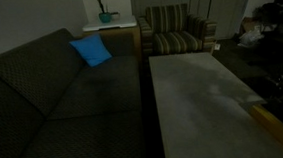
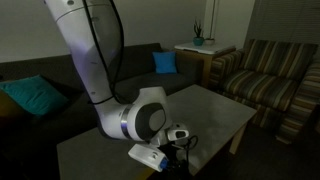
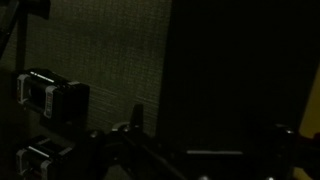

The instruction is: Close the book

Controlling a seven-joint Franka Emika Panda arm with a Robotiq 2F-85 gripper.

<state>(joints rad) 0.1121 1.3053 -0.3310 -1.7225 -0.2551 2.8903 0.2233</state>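
**Spotter:** Where's the book?

**Me:** The light is poor. My best read is that the paler patch is only light on the bare counter, and I can't pick out the book. I can't make out a cover edge or a spine, so I can't tell how far open it lies.

**Spotter:** And the fingers, spread or pressed together?

**Me:** I can't tell. In an exterior view they are a dark lump low over the near end of the counter, below the bent arm. The wrist view is dim, with a textured surface in its left half and the fingers only silhouettes along its bottom edge. Nothing shows between them that I could call a grip.

**Spotter:** So which step is this?

**Me:** I judge it's the approach. The fingers are low and near the counter, and I see no contact with the book, so the closing isn't begun.

**Spotter:** What does the next move need?

**Me:** First I have to find the free cover edge. Then the fingers must get under or against it and swing it over in an arc towards the spine. The cover is thin, so I expect it to slide away if I push flat.
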